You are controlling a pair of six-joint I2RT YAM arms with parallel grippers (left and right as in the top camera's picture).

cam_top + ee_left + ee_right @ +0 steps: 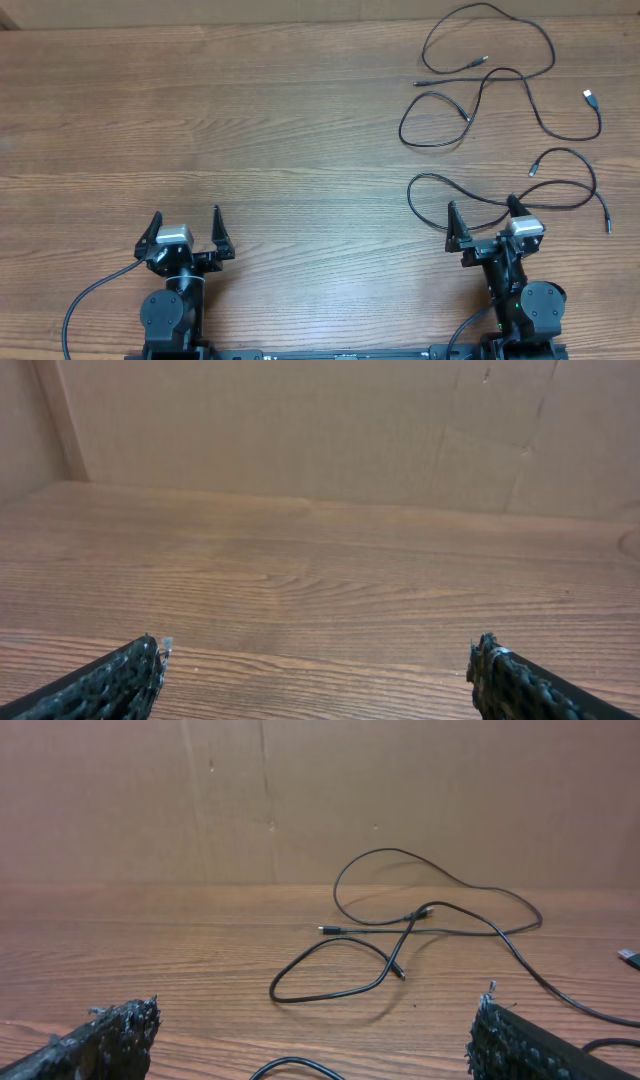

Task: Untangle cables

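Ahead of the left gripper (186, 213), bare table (250, 120) is stretching open all the way to the cardboard wall (300, 430), which is closing off the far edge. Nothing is standing between the two arms either. The right gripper (481, 203) is facing a crowded stretch. The nearest cable (409, 190) is looping just in front of its spread fingers and passing under them. The other cables (401, 130) are sprawling beyond toward the wall. A band of bare wood is running between the near loop and the far ones.
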